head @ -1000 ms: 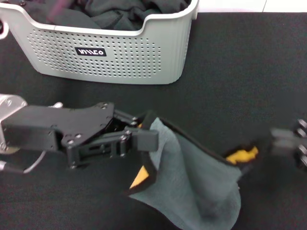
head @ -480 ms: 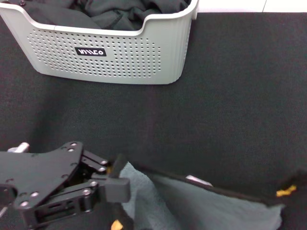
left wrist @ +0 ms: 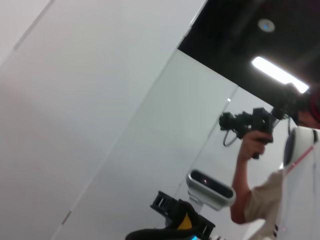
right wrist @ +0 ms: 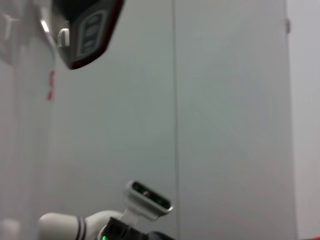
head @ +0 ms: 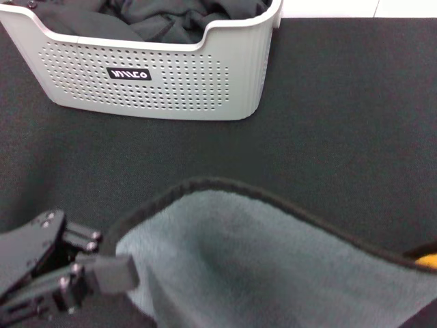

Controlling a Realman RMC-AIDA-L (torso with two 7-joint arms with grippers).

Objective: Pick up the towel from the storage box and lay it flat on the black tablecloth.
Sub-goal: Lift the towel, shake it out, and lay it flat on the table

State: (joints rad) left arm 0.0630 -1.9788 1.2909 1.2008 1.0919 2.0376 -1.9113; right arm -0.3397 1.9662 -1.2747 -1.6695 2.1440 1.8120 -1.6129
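The towel [head: 273, 266] hangs spread out with its grey-teal face up and fills the near part of the head view, above the black tablecloth [head: 341, 123]. Its black border arcs across the middle. An orange bit [head: 427, 260] of its other face shows at the right edge. My left gripper [head: 126, 273] is at the lower left, shut on the towel's left corner. My right gripper shows only far off in the left wrist view [left wrist: 182, 225], with a yellow bit of towel in it. The storage box [head: 225, 75] stands at the back left.
Plain black garments [head: 164, 17] lie heaped in the storage box. A white floor strip [head: 328, 7] shows beyond the tablecloth's far edge. The wrist views show walls, a person [left wrist: 265, 195] holding a camera, and my head unit [right wrist: 145, 197].
The towel has been drawn out wide and now fills the near view, grey-teal face up. My left gripper has moved higher and further left with the towel's corner.
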